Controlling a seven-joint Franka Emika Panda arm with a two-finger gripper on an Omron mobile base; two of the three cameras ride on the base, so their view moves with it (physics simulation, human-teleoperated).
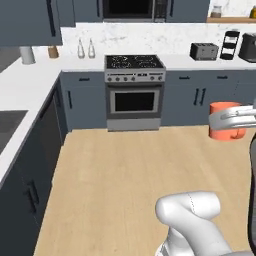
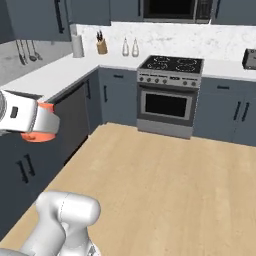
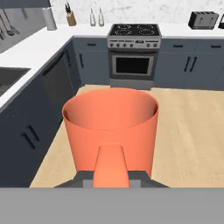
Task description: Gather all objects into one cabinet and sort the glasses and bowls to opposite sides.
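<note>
One orange-red cup [image 3: 110,127] is up in the air, carried well above the wooden floor [image 1: 115,175] with the gripper [image 1: 231,120] clamped on it — from the left base view the white fingers wrap its handle, and from the hand view the cup sits upright, mouth open and empty, right in front of the camera. Jaws are closed on the cup's handle, holding it firm.

This looks like the transport leg: cup in hand, cabinet not yet reached. The stove [image 1: 134,90] stands straight ahead across the room, slate-blue wall cabinets [image 1: 30,20] hang up at the left corner, and which one is the target I can't tell from here.

To do this well, keep the cup level and the grip steady while the base drives; no sudden wrist rolls. Swing wide of the counter edge [image 2: 55,82] on the left. Approach the cabinet squarely, and set the cup to the glasses' side, leaving space for the bowls opposite.
</note>
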